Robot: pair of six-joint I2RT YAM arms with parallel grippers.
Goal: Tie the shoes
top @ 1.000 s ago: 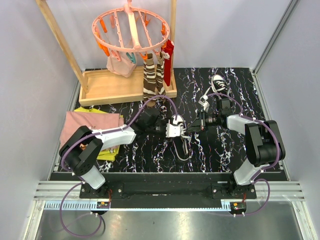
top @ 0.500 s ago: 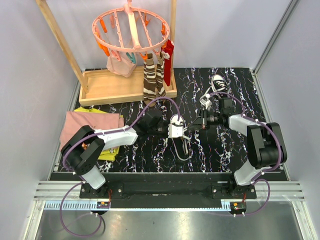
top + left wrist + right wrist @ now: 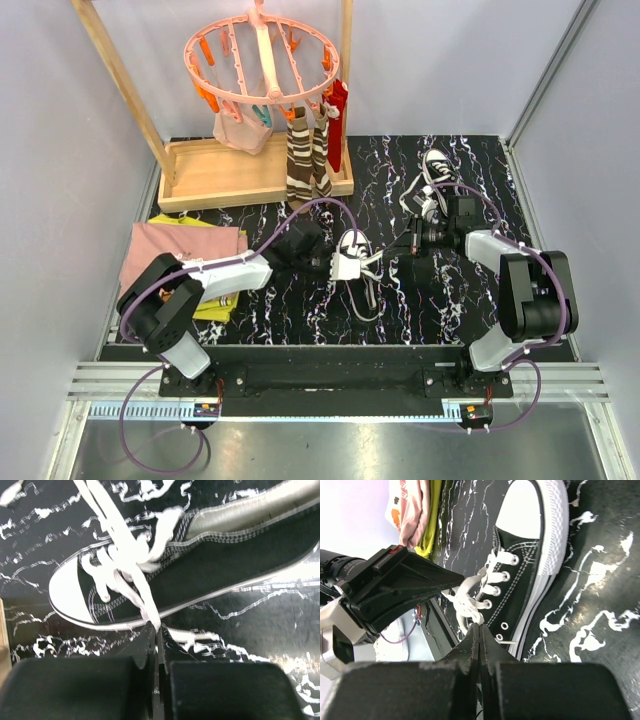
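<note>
One black shoe with a white toe cap lies mid-table between my two grippers, its long white laces running sideways to them. My left gripper is shut on a lace right beside that shoe. From the other side my right gripper is shut on the knotted lace above the eyelets of the same shoe, and a strand runs taut to it. The second shoe lies at the back right, apart from both grippers.
A wooden rack stands at the back left, with a pink round peg hanger carrying brown striped socks and a red sock. Folded pink and yellow-green cloths lie at the left edge. Grey walls enclose the table.
My left gripper has shut on a lace beside the shoe. My right gripper has drawn back to the right, pulling its lace taut.
</note>
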